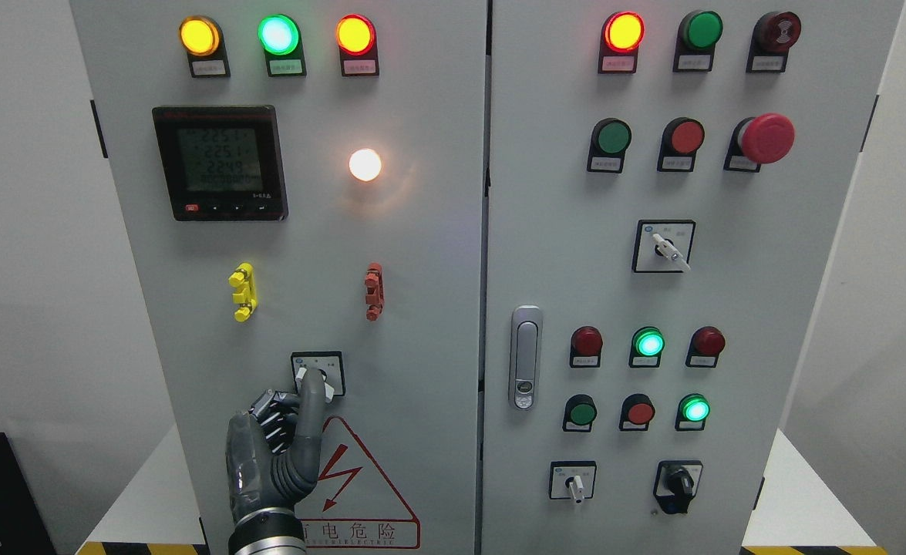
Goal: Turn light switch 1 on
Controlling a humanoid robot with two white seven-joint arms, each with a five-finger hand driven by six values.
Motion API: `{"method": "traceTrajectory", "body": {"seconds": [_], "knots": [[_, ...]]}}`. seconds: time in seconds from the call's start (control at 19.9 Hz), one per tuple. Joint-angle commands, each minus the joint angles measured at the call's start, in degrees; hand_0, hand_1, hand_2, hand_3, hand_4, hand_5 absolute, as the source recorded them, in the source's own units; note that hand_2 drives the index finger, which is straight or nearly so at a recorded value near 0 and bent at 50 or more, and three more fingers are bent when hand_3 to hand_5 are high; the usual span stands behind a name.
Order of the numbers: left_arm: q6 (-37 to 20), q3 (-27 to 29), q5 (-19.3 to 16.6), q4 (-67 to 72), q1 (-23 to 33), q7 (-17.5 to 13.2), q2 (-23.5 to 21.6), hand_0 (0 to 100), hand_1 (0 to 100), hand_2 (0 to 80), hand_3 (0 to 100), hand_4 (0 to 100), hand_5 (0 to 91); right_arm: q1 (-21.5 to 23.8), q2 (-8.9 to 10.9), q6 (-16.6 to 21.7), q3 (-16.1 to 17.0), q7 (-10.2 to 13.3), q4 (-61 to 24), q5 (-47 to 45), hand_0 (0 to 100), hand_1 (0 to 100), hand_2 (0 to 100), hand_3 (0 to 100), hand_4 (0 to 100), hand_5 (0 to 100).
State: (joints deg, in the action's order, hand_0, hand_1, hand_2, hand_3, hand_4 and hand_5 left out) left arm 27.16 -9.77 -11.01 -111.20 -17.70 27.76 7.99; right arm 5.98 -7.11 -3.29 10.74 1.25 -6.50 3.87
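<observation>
Left hand (275, 455) is up at the panel, one finger on the selector switch (318, 375)!

The forearm rises from the bottom edge, left of middle; the long finger (312, 401) points straight up, its tip touching the switch knob directly above the knuckles, while the other fingers are curled back, gripping nothing. Likely that keeps one tip free to nudge the small knob. Well above, a white lamp (365, 164) glows. The warning triangle (360, 478) sits just beside the wrist.
</observation>
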Motion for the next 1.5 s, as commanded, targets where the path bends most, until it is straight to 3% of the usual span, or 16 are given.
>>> {"method": "traceTrajectory", "body": {"seconds": [0.0, 0.3, 0.5, 0.8, 0.9, 0.95, 1.1, 1.15, 1.35, 1.45], "knots": [[-4.29, 0.01, -0.15, -0.24, 3.28, -0.42, -0.52, 10, 29, 69.4, 100, 100, 88.1, 0.00, -0.01, 0.04, 0.07, -0.02, 0.00, 0.00, 0, 0, 0, 0, 0, 0], [-15.80, 0.62, -2.08, -0.59, 11.80, -1.65, -1.66, 8, 30, 72.7, 100, 100, 87.8, 0.00, -0.01, 0.04, 0.07, -0.02, 0.00, 0.00, 0, 0, 0, 0, 0, 0], [-32.66, 2.11, -2.08, 0.02, 25.40, -5.16, -3.50, 8, 29, 71.9, 100, 100, 87.2, 0.00, -0.01, 0.04, -0.02, -0.02, 0.00, 0.00, 0, 0, 0, 0, 0, 0], [-48.50, 9.84, -0.59, 18.00, 38.08, -6.39, -8.60, 8, 19, 52.7, 100, 100, 80.5, 0.00, -0.01, 0.04, -0.02, -0.02, 0.00, 0.00, 0, 0, 0, 0, 0, 0], [-50.45, 10.38, 1.33, 27.74, 39.85, -8.76, -9.49, 7, 18, 47.8, 91, 100, 66.9, 0.00, -0.01, 0.04, -0.02, -0.02, 0.00, 0.00, 0, 0, 0, 0, 0, 0], [-50.63, 10.55, 3.17, 32.84, 40.03, -9.55, -9.66, 6, 17, 46.6, 89, 98, 64.5, 0.00, -0.01, 0.04, -0.02, -0.02, 0.00, 0.00, 0, 0, 0, 0, 0, 0], [-50.81, 10.47, 6.00, 46.29, 40.91, -13.41, -10.19, 6, 18, 39.4, 76, 82, 43.8, 0.00, -0.01, 0.04, -0.02, -0.02, 0.00, 0.00, 0, 0, 0, 0, 0, 0], [-50.81, 10.47, 6.00, 51.39, 40.91, -15.17, -10.19, 6, 19, 34.5, 68, 73, 33.5, 0.00, -0.01, 0.04, -0.02, -0.02, 0.00, 0.00, 0, 0, 0, 0, 0, 0], [-52.56, 9.85, 5.57, 76.07, 39.77, -20.45, -9.49, 16, 20, 29.1, 59, 65, 30.3, 0.00, -0.01, 0.04, -0.02, -0.02, 0.00, 0.00, 0, 0, 0, 0, 0, 0], [-52.04, 9.68, 5.39, 89.43, 36.18, -23.17, -9.14, 24, 13, 18.4, 45, 51, 8.9, 0.00, -0.01, 0.04, -0.02, -0.02, 0.00, 0.00, 0, 0, 0, 0, 0, 0]]}}
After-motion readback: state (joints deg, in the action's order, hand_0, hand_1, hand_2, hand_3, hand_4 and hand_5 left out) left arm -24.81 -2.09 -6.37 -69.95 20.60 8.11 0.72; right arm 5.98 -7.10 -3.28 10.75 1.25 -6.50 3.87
